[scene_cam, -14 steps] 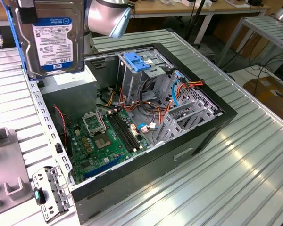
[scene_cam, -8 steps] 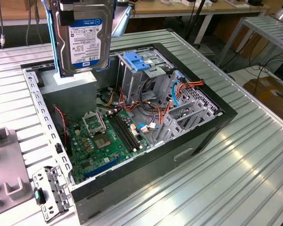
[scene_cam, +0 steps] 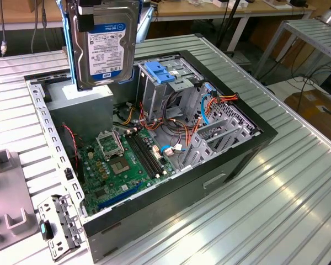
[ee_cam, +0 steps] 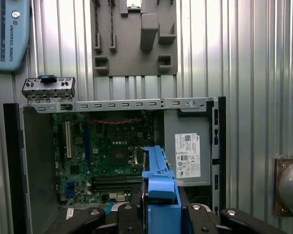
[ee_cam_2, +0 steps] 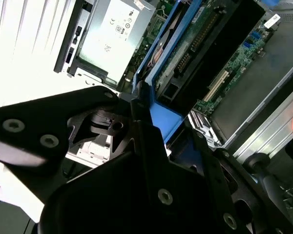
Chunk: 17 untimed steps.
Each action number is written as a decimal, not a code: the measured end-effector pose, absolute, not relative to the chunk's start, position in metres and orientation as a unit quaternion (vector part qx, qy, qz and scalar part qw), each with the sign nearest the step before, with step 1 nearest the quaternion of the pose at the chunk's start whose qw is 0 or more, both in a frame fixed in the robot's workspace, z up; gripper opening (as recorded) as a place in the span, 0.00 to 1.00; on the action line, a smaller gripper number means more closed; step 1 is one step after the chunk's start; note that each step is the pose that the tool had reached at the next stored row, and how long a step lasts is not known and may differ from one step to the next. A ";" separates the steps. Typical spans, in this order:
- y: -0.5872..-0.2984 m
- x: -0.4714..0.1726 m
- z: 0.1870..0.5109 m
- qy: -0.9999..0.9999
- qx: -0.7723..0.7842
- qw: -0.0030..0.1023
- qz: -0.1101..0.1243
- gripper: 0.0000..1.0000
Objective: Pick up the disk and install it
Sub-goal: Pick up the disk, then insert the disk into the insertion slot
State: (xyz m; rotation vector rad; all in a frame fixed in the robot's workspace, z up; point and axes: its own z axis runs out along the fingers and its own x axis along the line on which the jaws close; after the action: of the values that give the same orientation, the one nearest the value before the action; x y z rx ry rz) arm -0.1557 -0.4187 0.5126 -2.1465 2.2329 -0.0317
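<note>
The disk (scene_cam: 106,47), a dark hard drive with a white label in a bright blue carrier, hangs upright in the air over the back left corner of the open computer case (scene_cam: 220,165). My gripper (scene_cam: 107,10) is shut on the disk's upper end from above. In the first wrist view the blue carrier (ee_cam: 158,192) sticks out between my black fingers (ee_cam: 132,217), with the motherboard (ee_cam: 107,156) below it. In the second wrist view the carrier's blue edge (ee_cam_2: 161,122) runs out from my gripper (ee_cam_2: 149,124) above the case.
Inside the case stand a grey drive cage topped by a blue clip (scene_cam: 161,72), a silver power supply (scene_cam: 80,98), and orange and red cables (scene_cam: 171,118). A grey fixture plate (scene_cam: 5,210) and a metal bracket (scene_cam: 58,226) lie on the ribbed table at the exterior view's left.
</note>
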 end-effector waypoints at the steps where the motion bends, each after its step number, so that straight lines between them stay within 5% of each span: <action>1: -0.419 -0.156 0.513 0.721 -0.693 0.022 -0.010 0.37; 17: -0.425 -0.155 0.513 0.721 -0.693 0.022 -0.010 0.37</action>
State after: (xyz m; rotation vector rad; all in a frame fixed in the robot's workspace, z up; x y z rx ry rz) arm -0.1545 -0.4251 0.5126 -2.1467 2.2327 -0.0316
